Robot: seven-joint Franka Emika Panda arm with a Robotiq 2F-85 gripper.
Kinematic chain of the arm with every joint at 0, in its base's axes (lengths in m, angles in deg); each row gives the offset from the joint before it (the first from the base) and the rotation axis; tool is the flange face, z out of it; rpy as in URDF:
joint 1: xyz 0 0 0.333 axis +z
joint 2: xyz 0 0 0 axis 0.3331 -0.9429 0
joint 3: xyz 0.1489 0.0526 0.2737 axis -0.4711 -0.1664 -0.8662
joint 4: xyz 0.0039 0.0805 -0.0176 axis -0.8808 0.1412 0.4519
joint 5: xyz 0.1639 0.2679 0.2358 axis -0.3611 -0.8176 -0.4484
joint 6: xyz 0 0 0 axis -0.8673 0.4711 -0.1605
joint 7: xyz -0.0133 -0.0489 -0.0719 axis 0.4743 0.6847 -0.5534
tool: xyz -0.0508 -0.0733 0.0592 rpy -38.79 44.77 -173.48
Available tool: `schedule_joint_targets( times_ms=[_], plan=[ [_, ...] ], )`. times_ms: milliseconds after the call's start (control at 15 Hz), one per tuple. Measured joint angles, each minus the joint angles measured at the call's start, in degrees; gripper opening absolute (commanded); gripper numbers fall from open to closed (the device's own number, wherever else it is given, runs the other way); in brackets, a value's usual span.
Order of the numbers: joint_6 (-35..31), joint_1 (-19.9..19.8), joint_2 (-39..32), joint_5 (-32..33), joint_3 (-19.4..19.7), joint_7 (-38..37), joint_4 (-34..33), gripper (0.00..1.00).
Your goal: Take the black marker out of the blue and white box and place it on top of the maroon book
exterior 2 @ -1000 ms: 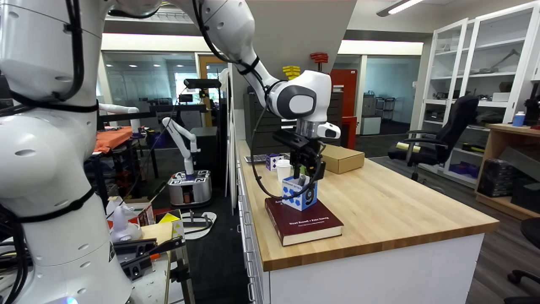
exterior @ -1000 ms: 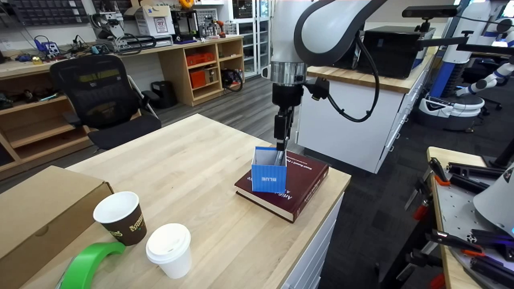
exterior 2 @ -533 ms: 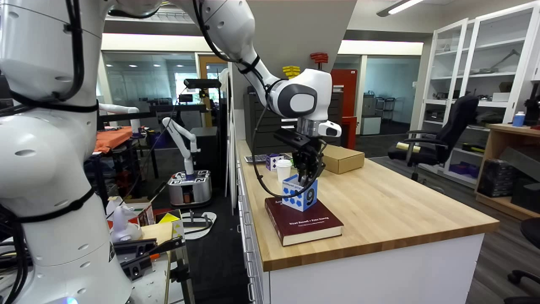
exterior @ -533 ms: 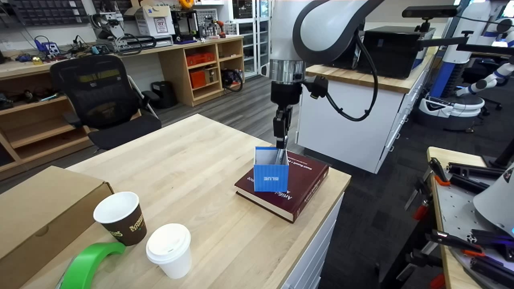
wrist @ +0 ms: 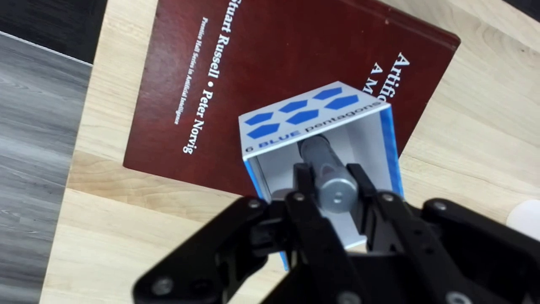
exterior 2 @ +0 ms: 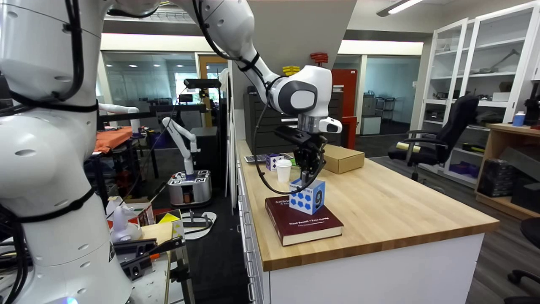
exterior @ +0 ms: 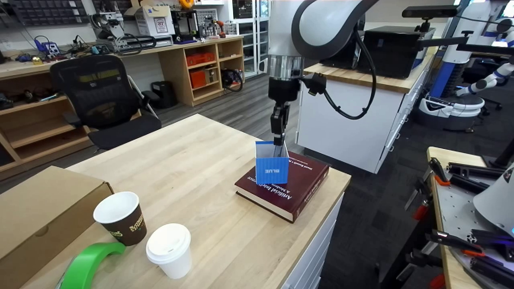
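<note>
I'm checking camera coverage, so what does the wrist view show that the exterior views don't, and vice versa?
Only the wrist view clearly shows the round upper end of the marker. Only the exterior views, both of them, show the brown cardboard box and black chair. All share the end effector gripping that marker, the blue and white box and maroon book.

At the table (exterior: 192, 180) are one book (wrist: 270, 55), three boxes (exterior 2: 303, 202) (exterior 2: 344, 159) (exterior 2: 274, 161), two cups (exterior: 126, 230) (exterior: 172, 257) and one green arch (exterior: 86, 261). One marker (wrist: 325, 166) shows.

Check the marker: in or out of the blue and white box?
Partly in. The wrist view shows the marker reaching inside the box, its upper end held by the gripper; can't tell how deep.
</note>
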Motion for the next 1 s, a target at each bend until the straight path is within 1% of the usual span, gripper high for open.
schedule_joint_targets(
  times_ms=[467,1000],
  plan=[
    [0.03,0.29,5.09,0.42,-1.3,0.82,0.59,0.06],
    [0.03,0.25,12.32,4.54,-0.39,0.28,1.43,0.06]
  ],
)
